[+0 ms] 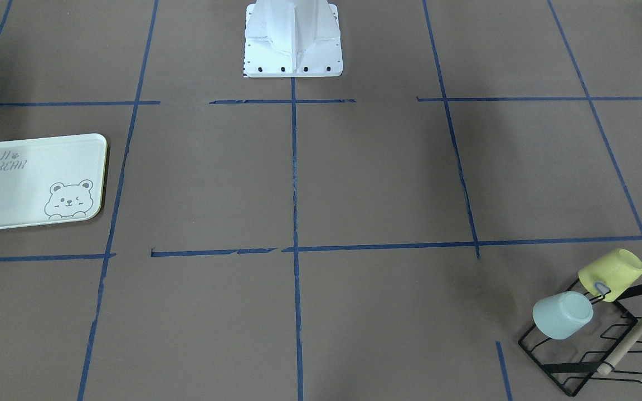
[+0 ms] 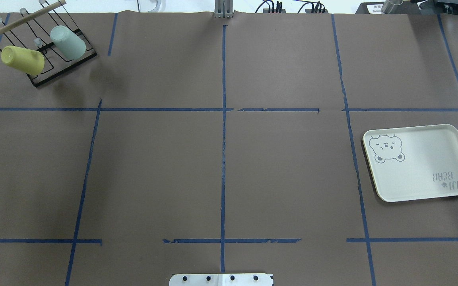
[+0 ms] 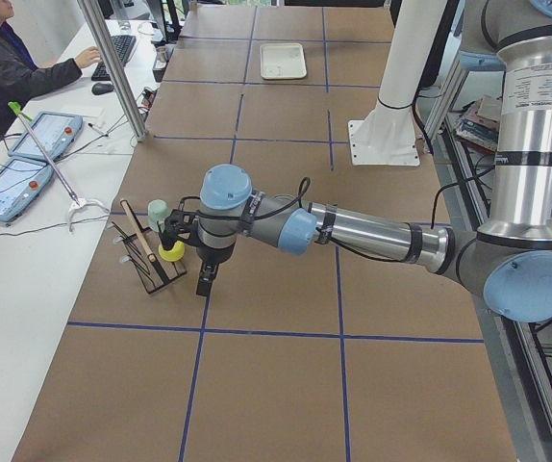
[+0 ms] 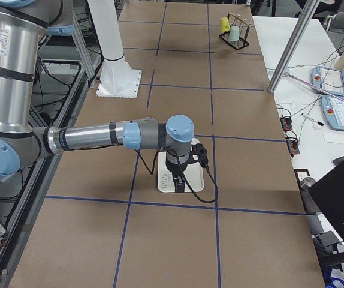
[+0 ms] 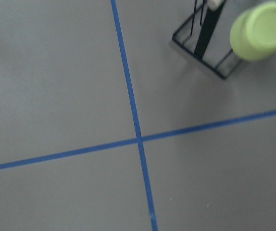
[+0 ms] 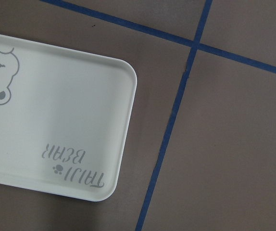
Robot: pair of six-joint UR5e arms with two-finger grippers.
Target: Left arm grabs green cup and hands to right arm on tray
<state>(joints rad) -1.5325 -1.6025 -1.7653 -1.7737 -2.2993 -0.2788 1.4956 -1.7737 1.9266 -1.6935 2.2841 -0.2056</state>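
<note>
Two cups on rack (image 1: pixel 577 356); left gripper (image 3: pixel 204 279) hangs just beside it.
Tilted on a peg at robot's far-left table corner, green cup (image 1: pixel 562 315) sits mouth down, base up & away from robot, next to yellow cup (image 1: pixel 611 274); left arm much nearer. Right gripper (image 4: pixel 178 183) hovers over tray (image 1: pixel 20 189), well apart. Can't tell if either claw is apart or together: seen only side-on, small.

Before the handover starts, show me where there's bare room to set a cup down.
The tray holds nothing; its whole surface is free. All the brown paper between the tray and the wire rack is bare, out from the robot base. Only the rack's corner is crowded: the green cup and yellow cup sit there side by side.
</note>
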